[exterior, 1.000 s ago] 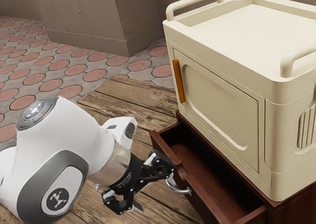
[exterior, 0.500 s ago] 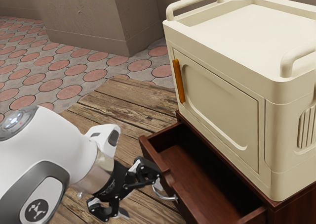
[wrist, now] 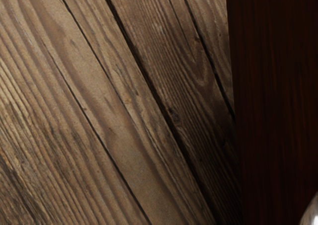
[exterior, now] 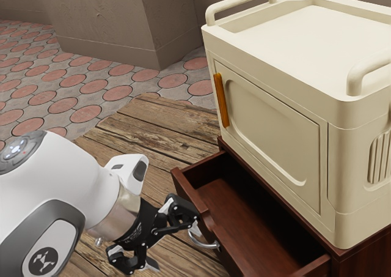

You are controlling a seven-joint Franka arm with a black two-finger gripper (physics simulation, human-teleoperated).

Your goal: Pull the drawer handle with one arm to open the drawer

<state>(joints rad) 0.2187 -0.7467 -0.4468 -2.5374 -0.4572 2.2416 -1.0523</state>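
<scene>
No words or numbers could be read.
In the exterior view, a round dark sign (exterior: 43, 262) with pale dots joined by lines was on the white arm (exterior: 70, 176). Tiny pale marks (exterior: 133, 230) on the black band (exterior: 146, 217) by the claw (exterior: 174, 245) were too small to read. A pale glowing mark (exterior: 16, 147) was on the arm's round grey cap (exterior: 24, 161).

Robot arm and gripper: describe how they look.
The arm is white with grey trim, a dark round badge and a grey cap bearing lit markings. A silvery metal collar joins it to the black gripper, whose two fingers are jointed linkages.
</scene>
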